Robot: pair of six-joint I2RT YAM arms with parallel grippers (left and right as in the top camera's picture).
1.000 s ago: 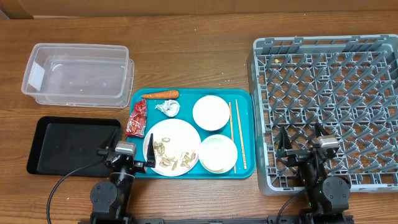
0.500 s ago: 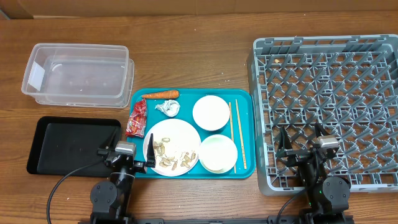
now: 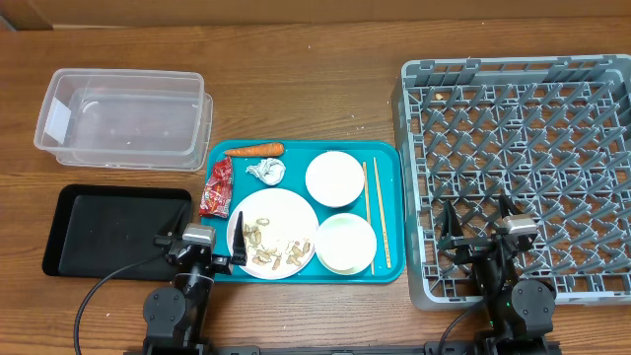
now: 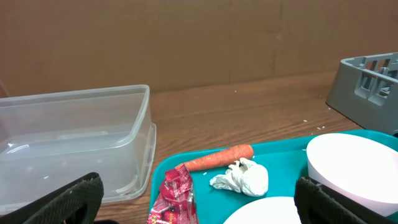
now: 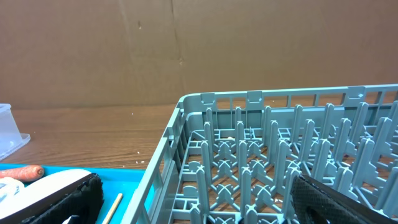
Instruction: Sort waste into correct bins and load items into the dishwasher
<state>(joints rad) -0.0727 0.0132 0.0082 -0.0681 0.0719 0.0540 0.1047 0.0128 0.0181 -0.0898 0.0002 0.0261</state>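
Observation:
On the teal tray (image 3: pixel 394 158) lie an orange carrot (image 3: pixel 256 150), a red wrapper (image 3: pixel 217 187), a white tissue (image 3: pixel 266 171), a white plate (image 3: pixel 281 212) with beige scraps (image 3: pixel 276 248), two white bowls (image 3: pixel 335 178) (image 3: pixel 346 243) and wooden chopsticks (image 3: pixel 376 212). The clear tub (image 3: pixel 123 116) and black tray (image 3: pixel 113 232) are at the left, the grey rack (image 3: pixel 523 168) at the right. My left gripper (image 3: pixel 199 239) is open and empty at the teal tray's near left corner. My right gripper (image 3: pixel 476 235) is open and empty over the rack's near left part.
The left wrist view shows the carrot (image 4: pixel 217 158), tissue (image 4: pixel 242 177), wrapper (image 4: pixel 174 196), tub (image 4: pixel 68 143) and a bowl (image 4: pixel 354 174). The right wrist view shows the rack's pegs (image 5: pixel 280 168) and a chopstick tip (image 5: pixel 113 208). Brown cardboard stands behind the table.

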